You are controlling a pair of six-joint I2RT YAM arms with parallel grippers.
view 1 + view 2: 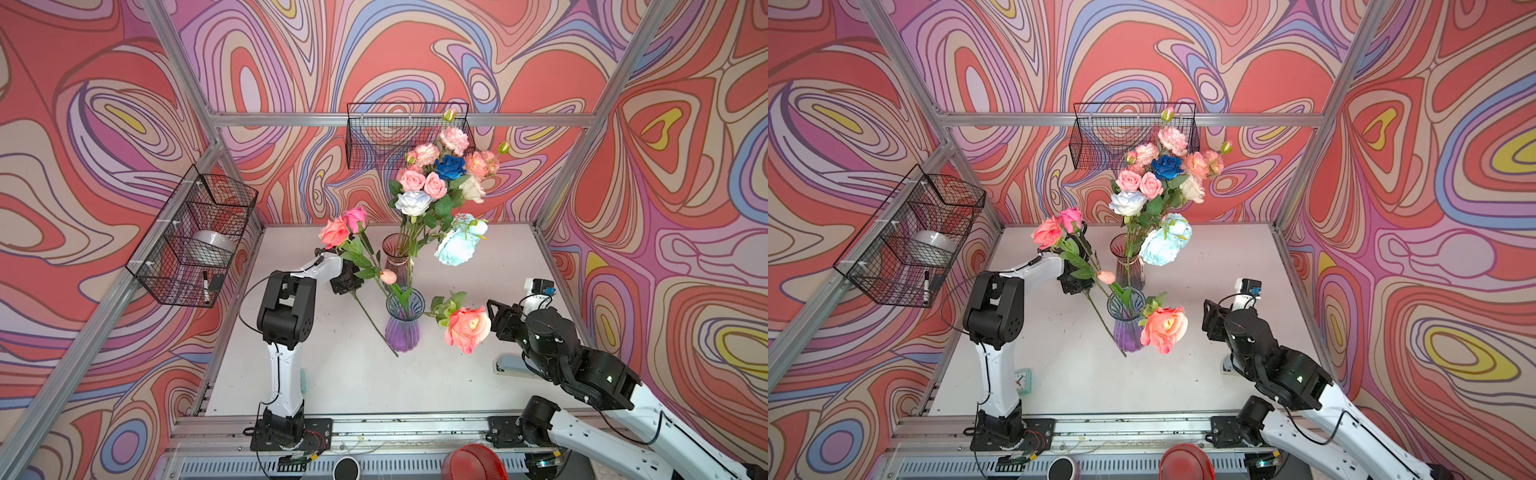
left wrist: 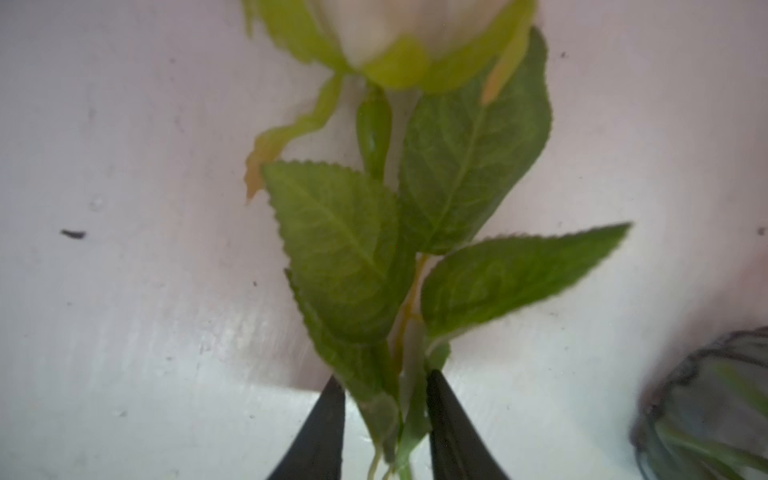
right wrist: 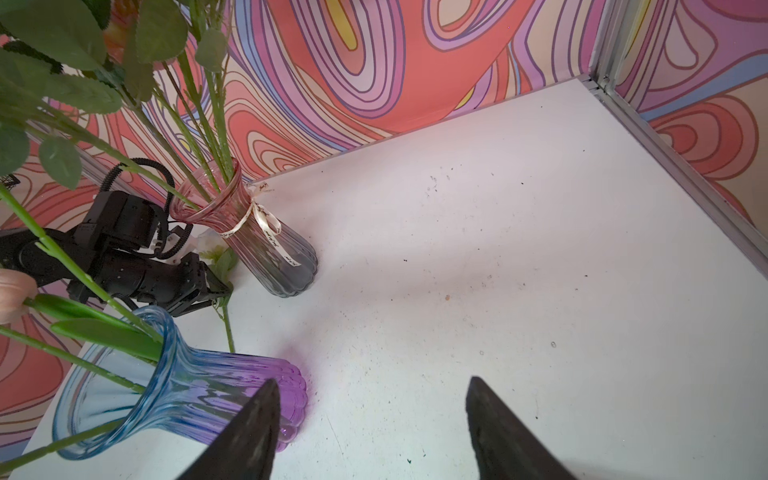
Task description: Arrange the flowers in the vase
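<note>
Black fingers (image 2: 328,428) of the left gripper (image 2: 384,384) pinch the leafy stem (image 2: 374,133) of a white rose lying on the table beside the purple vase (image 1: 401,332), light, springy and top-heavy, likely best gripped on bare stem below the leaves (image 2: 345,249), while the right gripper (image 3: 374,382) gapes empty.

The white surface (image 1: 353,386) is flecked with dark specks. Two ribbed glass vases stand upright on it, near each other: a blue-and-purple vase (image 1: 402,332) about mid-surface, and behind it a pink-and-grey vase (image 1: 395,259) with a ribbon at its neck. A small teal clock (image 1: 1022,380) sits toward the front left, and a pale grey object (image 1: 512,365) lies toward the right edge.
</note>
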